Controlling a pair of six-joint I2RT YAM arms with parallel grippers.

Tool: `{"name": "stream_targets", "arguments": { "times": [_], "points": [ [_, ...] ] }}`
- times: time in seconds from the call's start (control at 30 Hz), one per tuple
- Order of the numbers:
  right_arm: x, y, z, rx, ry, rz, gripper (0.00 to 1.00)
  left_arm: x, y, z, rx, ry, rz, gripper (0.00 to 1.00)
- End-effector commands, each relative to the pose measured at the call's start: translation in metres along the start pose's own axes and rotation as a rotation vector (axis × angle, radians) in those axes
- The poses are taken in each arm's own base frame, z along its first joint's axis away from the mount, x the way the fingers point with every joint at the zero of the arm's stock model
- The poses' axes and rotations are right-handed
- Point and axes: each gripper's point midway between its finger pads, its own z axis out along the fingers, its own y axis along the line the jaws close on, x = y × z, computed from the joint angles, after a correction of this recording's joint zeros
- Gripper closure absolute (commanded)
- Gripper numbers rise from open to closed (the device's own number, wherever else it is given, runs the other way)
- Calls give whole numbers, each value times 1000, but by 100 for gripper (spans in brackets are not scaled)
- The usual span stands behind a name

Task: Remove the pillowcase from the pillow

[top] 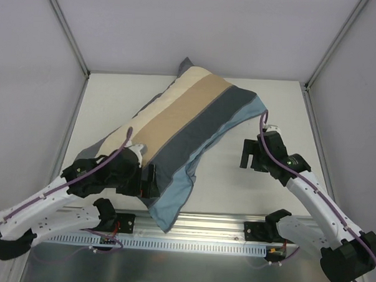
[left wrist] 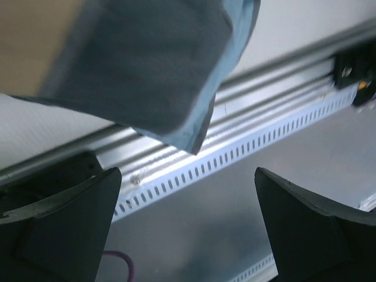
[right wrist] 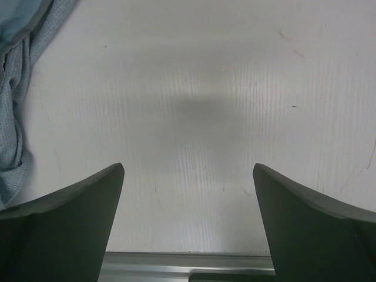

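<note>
Seen from above, the left arm (top: 54, 194) is stretched low from the near left corner toward the middle. The left gripper (top: 150, 182) is held above the near part of the pillowcase (top: 189, 116). The pillowcase is laid slantwise on the table (top: 236, 187), striped face up, from the far middle down to the near left. There a light blue corner reaches over the metal rail (top: 197, 226) at the near edge. The sack is plump along its length, and the pillow inside is hidden by the cloth. The right arm (top: 316, 200) is raised from the near right and bent at the elbow. The right gripper (top: 249, 157) is held over bare table, near the right side of the pillowcase but apart from it.

In the left wrist view, the two dark fingers (left wrist: 64, 223) are spread wide and nothing is held between them. Grey and light blue cloth is seen beyond them, its corner over the slotted rail.

In the right wrist view, the fingers (right wrist: 64, 217) are likewise spread wide, nothing is gripped, and the bare table lies below. A rumpled fold of blue cloth is seen at the left edge.
</note>
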Motion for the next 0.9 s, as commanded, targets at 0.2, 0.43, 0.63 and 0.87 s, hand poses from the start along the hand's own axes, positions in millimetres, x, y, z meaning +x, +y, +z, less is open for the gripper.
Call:
{"name": "stream_targets", "arguments": {
  "times": [0.2,0.43,0.63,0.87],
  "points": [
    [-29,24,-5,-70,-39,-9,4,34,2,53,-308,-8,-83,1],
    [-20,17,-4,-57,-32,-20,4,39,10,90,-355,-65,-171,1],
    [-15,17,-4,-61,-30,-5,4,44,-22,126,-267,-69,-191,1],
    [-12,16,0,-77,-1,43,4,22,-5,136,-341,-163,-258,91]
  ]
}}
